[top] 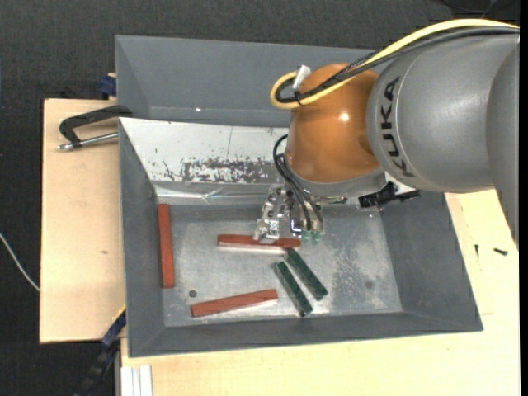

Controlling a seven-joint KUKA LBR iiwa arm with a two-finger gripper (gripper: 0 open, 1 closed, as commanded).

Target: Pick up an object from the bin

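Item: grey metal bin (363, 272), floor scuffed and speckled.
- Pincer (279, 231): metal, low over the floor's centre, at the right end of a flat red-brown bar (247, 242) that lies almost level. Open or closed cannot be told, nor whether it grips the bar.
- Upright red-brown bar (166, 246): at 9 o'clock, along the left wall.
- Slanted red-brown bar (234, 304): at 7 o'clock.
- Two dark green strips (301, 279): at 5 o'clock of the pincer, side by side, narrow and slanted.

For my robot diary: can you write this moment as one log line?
hand: over right end of middle red stick | stick: lying flat | nearby: two green sticks
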